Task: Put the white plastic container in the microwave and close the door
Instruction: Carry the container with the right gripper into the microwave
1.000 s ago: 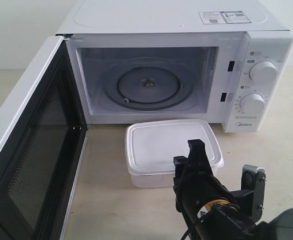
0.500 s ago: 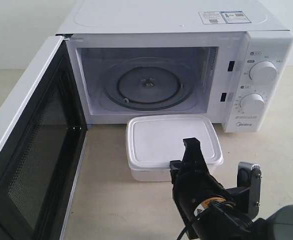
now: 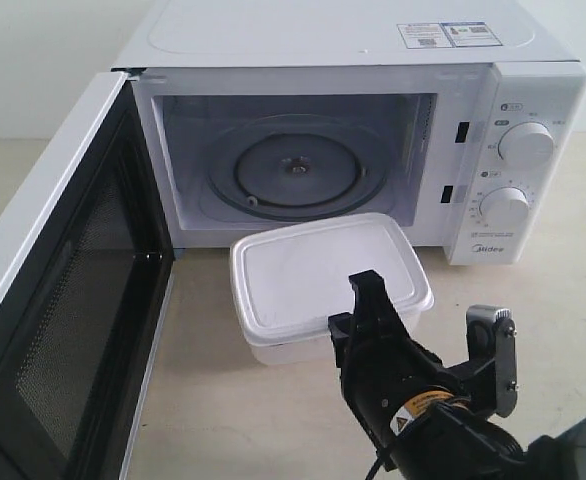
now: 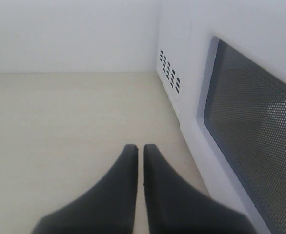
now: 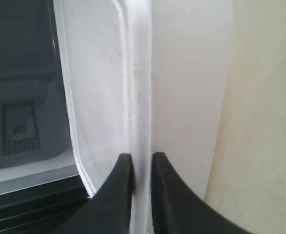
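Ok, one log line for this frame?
right gripper: shut on rim of white plastic container | white plastic container: in front of microwave, not inside | door: open | left gripper: shut, empty, beside door

Right gripper [image 3: 366,292], carried on a black arm [image 3: 403,395] that enters at the lower right of the exterior view, is shown with both dark fingers [image 5: 119,185] pinched on the rim of the white plastic container [image 5: 99,87]. Left gripper [image 4: 135,148] is shown with its dark fingers drawn almost together, only a thin slit being left between them.
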Available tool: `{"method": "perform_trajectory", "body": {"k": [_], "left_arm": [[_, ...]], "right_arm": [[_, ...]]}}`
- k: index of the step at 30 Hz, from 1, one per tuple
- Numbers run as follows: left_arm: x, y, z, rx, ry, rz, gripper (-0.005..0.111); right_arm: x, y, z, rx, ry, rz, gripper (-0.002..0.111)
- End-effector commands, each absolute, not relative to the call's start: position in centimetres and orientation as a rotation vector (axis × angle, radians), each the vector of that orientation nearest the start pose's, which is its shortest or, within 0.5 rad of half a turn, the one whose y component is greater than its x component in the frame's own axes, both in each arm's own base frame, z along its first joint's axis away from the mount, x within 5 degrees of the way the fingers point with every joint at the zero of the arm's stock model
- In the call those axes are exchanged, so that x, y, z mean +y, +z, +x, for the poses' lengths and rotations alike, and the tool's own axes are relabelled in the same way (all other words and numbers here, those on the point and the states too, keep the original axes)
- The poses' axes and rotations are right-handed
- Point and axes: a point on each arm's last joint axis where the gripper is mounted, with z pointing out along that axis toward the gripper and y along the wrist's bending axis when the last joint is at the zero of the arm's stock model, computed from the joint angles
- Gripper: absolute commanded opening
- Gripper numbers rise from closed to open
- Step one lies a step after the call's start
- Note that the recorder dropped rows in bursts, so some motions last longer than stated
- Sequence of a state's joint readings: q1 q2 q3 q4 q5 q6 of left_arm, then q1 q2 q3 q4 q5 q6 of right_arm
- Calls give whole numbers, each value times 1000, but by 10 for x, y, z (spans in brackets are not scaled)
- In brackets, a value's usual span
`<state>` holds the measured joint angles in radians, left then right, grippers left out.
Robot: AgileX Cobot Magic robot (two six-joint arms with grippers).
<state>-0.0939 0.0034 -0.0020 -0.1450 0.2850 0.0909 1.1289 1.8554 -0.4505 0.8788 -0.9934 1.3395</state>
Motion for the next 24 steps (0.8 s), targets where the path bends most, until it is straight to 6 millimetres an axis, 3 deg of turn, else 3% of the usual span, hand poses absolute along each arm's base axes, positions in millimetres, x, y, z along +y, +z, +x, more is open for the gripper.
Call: {"method": "perform_trajectory", "body": {"k": [1, 12, 24], "left_arm": [[-9, 188, 54, 1766, -141, 61, 4], [-9, 188, 54, 1766, -141, 61, 4], [-9, 188, 54, 1766, -141, 61, 4]], "right_arm": [[204, 126, 163, 1781, 1200, 1160, 0], [204, 132, 149, 1761, 1229, 1173, 0], [218, 145, 157, 1695, 1267, 1144, 0]]}}
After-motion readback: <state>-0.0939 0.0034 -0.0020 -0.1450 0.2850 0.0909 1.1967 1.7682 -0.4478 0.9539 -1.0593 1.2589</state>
